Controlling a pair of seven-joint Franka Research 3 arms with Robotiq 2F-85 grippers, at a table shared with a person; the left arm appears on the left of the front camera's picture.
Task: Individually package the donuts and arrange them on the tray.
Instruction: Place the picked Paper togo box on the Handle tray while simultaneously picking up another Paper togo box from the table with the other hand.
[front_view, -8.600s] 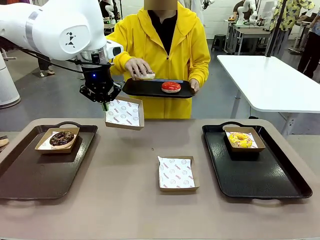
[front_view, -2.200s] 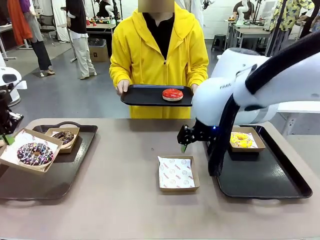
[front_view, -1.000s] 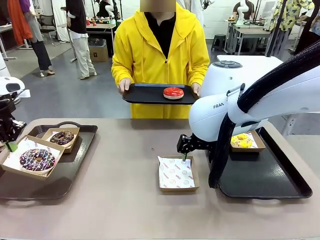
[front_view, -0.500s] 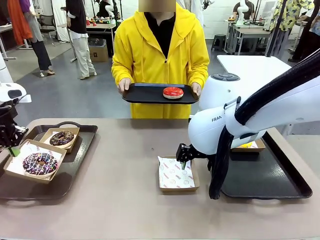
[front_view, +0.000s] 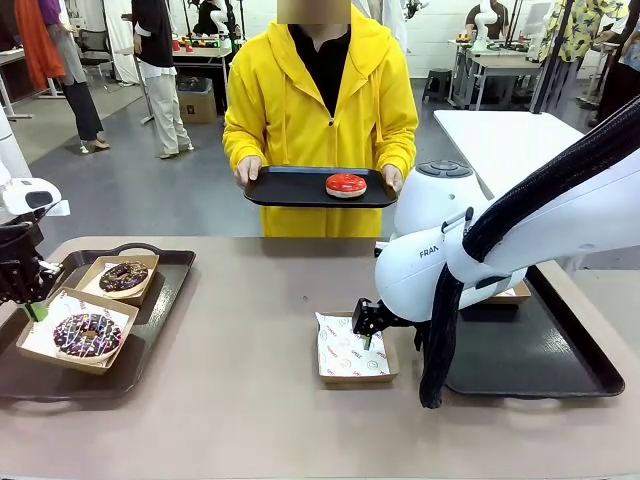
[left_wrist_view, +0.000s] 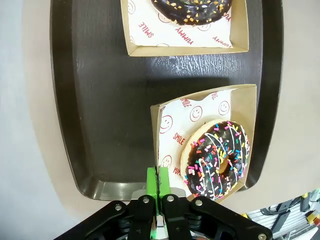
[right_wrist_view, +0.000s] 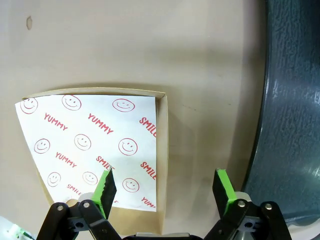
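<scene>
My left gripper (front_view: 35, 306) (left_wrist_view: 157, 186) is shut on the side wall of a cardboard box (left_wrist_view: 205, 150) holding the sprinkled chocolate donut (front_view: 88, 334) (left_wrist_view: 218, 158), low over the left tray (front_view: 150, 330) (left_wrist_view: 100, 100). The dark chocolate donut (front_view: 124, 275) (left_wrist_view: 192, 6) sits boxed behind it on that tray. My right gripper (front_view: 367, 335) (right_wrist_view: 164, 187) is open, its fingers astride the right wall of an empty paper-lined box (front_view: 350, 350) (right_wrist_view: 95, 145) at mid-table. The glossy red donut (front_view: 345, 184) lies on a black tray (front_view: 290, 188) held by the person. My right arm hides the yellow-iced donut.
The right tray (front_view: 545, 360) (right_wrist_view: 295, 100) lies just beside the empty box, with a box corner (front_view: 517, 293) showing behind my right arm. The person in yellow stands at the far edge. Bare tabletop spreads between the two trays.
My left gripper has carried the sprinkled donut's box from the person's side down to the left tray. My right arm has swung in and dropped onto the empty box's right wall.
</scene>
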